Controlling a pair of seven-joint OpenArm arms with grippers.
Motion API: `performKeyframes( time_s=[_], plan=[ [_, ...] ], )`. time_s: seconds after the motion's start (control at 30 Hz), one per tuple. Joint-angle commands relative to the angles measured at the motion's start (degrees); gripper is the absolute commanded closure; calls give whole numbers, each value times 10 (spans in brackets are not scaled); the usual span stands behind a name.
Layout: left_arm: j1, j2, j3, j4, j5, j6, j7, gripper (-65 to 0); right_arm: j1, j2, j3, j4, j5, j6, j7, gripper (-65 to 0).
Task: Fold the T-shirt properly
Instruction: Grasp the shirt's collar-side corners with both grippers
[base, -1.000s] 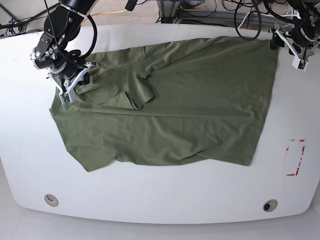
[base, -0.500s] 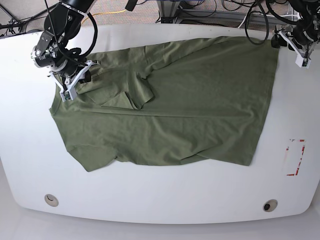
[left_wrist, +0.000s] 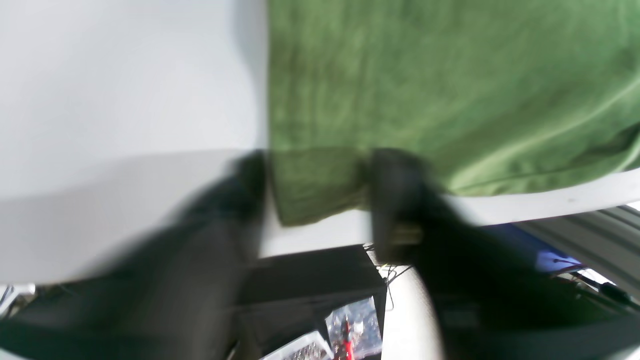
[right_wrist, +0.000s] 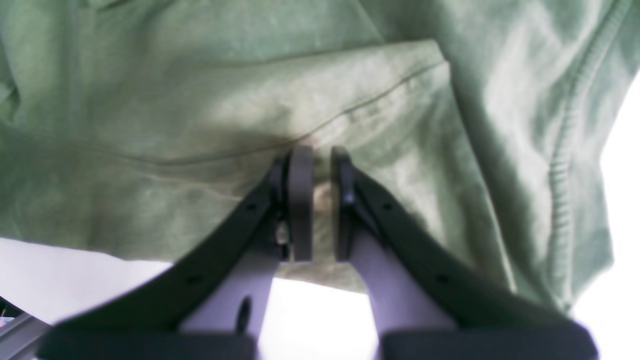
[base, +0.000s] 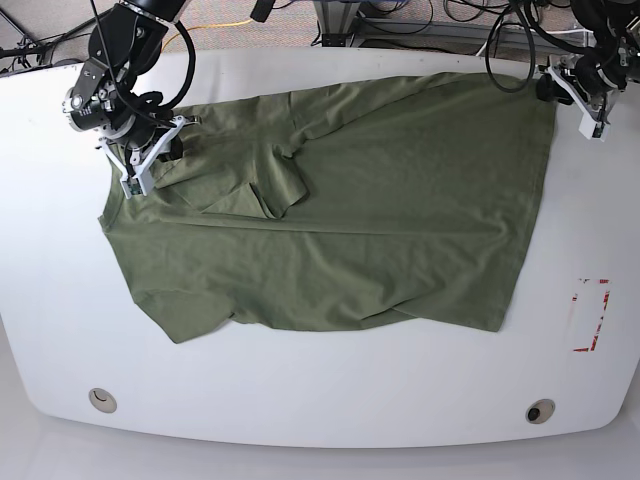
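The olive-green T-shirt (base: 350, 220) lies spread and wrinkled on the white table (base: 320, 390), with a sleeve folded onto it near the back left. My right gripper (base: 148, 165) is at the shirt's left back edge. In the right wrist view it (right_wrist: 320, 200) is nearly shut above the T-shirt (right_wrist: 200, 125), holding nothing. My left gripper (base: 568, 103) is at the shirt's back right corner. In the blurred left wrist view it (left_wrist: 315, 200) is open, its fingers on either side of the shirt's corner (left_wrist: 310, 185).
A red and white mark (base: 590, 315) is on the table at the right. Two round holes (base: 102, 400) (base: 540, 411) sit near the front edge. Cables and frames (base: 400, 20) lie behind the table's far edge, close to both arms.
My left gripper has shifted a little left toward the shirt's back right corner. My right gripper has stayed almost still at the shirt's edge. The shirt lies much the same.
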Motion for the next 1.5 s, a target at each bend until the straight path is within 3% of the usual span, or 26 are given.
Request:
performKeyframes(
  time_s=[0.0, 0.03, 0.27, 0.33, 0.57, 0.97, 1.27, 1.4, 1.47],
  plan=[
    [4, -3, -1, 3, 4, -1, 11, -38, 3, 4, 2, 13, 6, 0, 8, -63],
    [4, -3, -2, 3, 4, -1, 11, -14, 3, 4, 2, 13, 6, 0, 8, -63],
    [1, -2, -15, 35, 1, -1, 13, -29, 7, 3, 2, 13, 6, 0, 8, -63],
    [1, 13, -29, 64, 1, -1, 18, -29, 6, 3, 2, 13, 6, 0, 8, -63],
    [-53, 29, -51, 130, 1, -1, 103, -29, 9, 2, 2, 12, 6, 0, 8, -63],
    [-172, 30, -51, 130, 5, -1, 120, -32, 7, 2, 4, 12, 6, 0, 8, -62],
    [-226, 27, -49, 58, 4, -1, 120, -33, 7, 2, 1, 18, 30, 0, 8, -67],
    [-225, 26, -49, 57, 5, -1, 120, -35, 10, 3, -15, 24, 71, 0, 8, -184],
    [-223, 26, -49, 57, 5, -1, 120, -35, 29, 4, -35, 23, 66, 0, 9, -282]
  ],
)
